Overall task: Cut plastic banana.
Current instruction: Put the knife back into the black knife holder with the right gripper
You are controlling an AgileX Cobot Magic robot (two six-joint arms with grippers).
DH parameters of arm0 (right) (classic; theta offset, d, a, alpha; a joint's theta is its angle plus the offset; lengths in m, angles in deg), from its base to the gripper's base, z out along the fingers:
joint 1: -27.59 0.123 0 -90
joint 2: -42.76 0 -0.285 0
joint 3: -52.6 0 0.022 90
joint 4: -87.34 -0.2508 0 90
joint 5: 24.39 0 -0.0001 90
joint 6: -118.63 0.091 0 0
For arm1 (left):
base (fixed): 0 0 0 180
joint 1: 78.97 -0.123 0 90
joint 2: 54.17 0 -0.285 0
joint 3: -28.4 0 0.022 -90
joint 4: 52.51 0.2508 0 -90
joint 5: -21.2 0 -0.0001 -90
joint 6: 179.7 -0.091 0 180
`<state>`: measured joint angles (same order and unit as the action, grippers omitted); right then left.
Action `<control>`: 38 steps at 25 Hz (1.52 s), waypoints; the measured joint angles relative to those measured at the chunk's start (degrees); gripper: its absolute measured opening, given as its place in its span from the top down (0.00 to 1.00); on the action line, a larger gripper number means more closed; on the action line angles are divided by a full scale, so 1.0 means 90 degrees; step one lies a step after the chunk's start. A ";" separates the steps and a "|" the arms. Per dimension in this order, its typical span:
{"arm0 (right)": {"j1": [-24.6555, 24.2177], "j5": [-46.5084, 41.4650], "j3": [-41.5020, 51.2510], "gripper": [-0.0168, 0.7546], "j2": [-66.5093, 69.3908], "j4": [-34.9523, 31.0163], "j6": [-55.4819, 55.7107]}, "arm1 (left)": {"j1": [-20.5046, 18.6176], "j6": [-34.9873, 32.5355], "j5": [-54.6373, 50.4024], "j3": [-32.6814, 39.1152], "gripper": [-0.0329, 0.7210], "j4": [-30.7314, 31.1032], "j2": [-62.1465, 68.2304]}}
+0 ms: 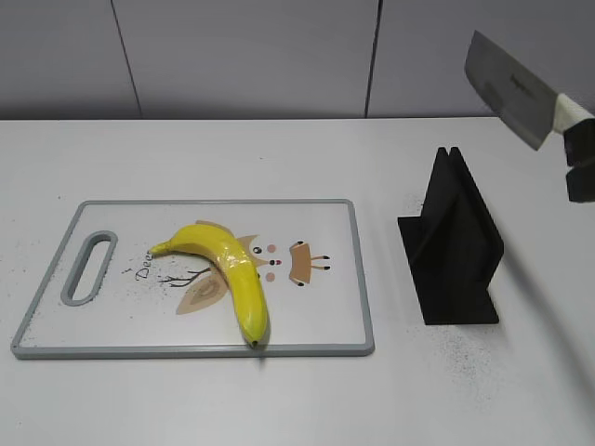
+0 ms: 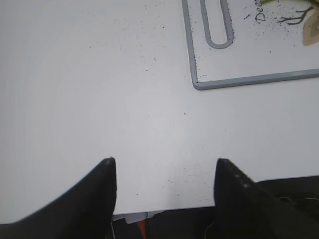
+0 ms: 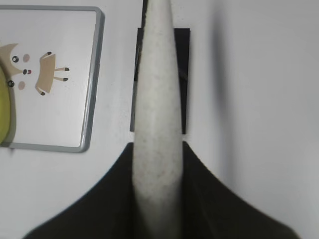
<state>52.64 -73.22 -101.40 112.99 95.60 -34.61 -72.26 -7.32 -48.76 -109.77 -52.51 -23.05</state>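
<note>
A yellow plastic banana [image 1: 228, 272] lies whole on a white cutting board [image 1: 325, 316] with a grey rim; a sliver of it shows at the left edge of the right wrist view [image 3: 4, 107]. My right gripper [image 1: 578, 158] is shut on the white handle of a cleaver knife [image 1: 509, 88], held high at the upper right, above and right of the black knife stand [image 1: 453, 243]. In the right wrist view the handle [image 3: 157, 124] fills the middle between the jaws [image 3: 157, 149]. My left gripper [image 2: 164, 172] is open and empty over bare table near the front edge.
The black knife stand also shows under the handle in the right wrist view [image 3: 184, 74]. The board's handle slot [image 1: 88, 268] is at its left end, and the board's corner shows in the left wrist view [image 2: 197, 82]. Dark specks dot the white table.
</note>
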 joint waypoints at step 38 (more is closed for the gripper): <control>0.0000 0.1064 0.0640 0.76 0.1409 0.0010 0.0260 | 0.0000 0.0000 0.0811 0.0831 0.27 -0.0409 -0.2484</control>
<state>52.64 -63.65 -95.65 125.68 95.69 -32.26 -72.26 -7.32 -41.46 -102.29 -56.19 -45.41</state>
